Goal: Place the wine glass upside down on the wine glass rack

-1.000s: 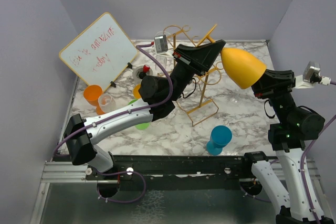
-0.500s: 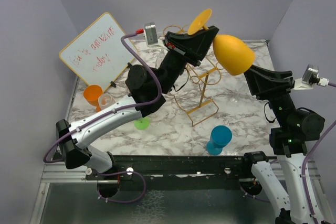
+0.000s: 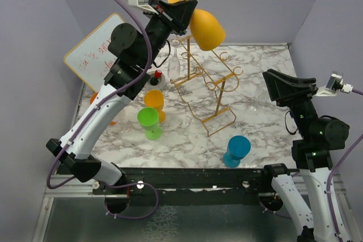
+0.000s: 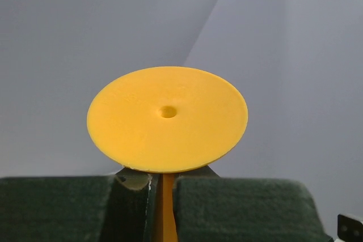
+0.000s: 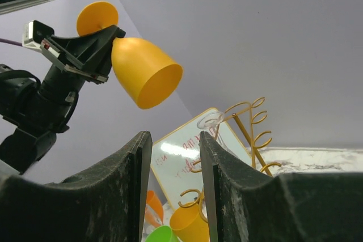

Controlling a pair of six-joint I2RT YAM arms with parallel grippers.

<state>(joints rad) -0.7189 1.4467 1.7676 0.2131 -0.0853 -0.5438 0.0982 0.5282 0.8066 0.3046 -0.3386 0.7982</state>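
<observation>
Two pads of the left gripper are clamped on the thin stem of the yellow wine glass, just under its foot, at the top centre of the overhead view. The bowl hangs tilted, its mouth toward the lower right. At the right edge, the right gripper has its fingers apart and holds nothing. The wine glass rack stands mid-frame, below the glass. My advice: bring the glass fully foot-up, line the stem with a free scroll hook, slide it in slowly, and let go only once the foot rests on wire.
</observation>
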